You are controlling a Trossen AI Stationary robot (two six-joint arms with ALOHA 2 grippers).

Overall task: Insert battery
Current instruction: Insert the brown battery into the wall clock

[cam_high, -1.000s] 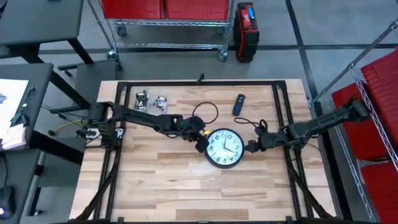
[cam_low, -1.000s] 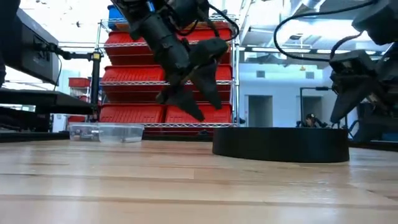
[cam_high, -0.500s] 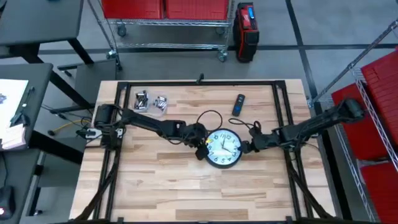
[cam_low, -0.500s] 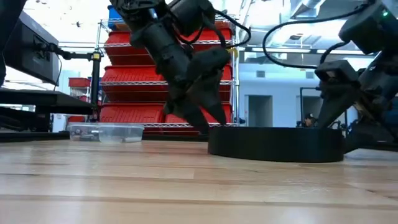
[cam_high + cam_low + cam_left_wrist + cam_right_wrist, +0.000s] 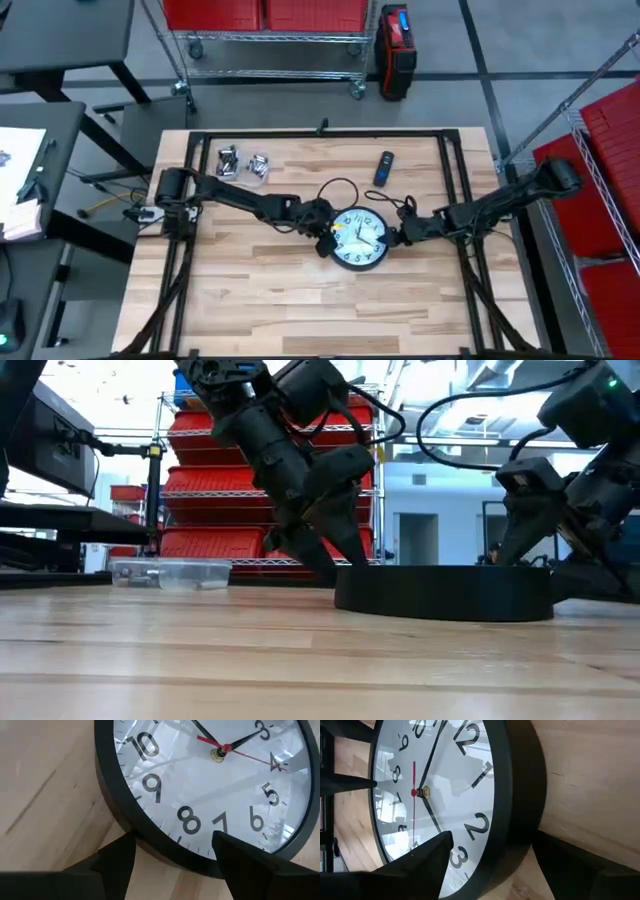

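Both grippers, left (image 5: 325,243) and right (image 5: 394,238), straddle the clock (image 5: 357,238) rim, fingers spread; grip the stiff rim, you'll want to avoid the fragile, slippery glass.

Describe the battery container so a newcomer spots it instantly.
Start at the round black-rimmed wall clock mid-table, flanked by both grippers. Look to the far left corner of the wooden table: a clear plastic tray holding metallic cells. It is see-through, unlike the dark remote also at the far edge.
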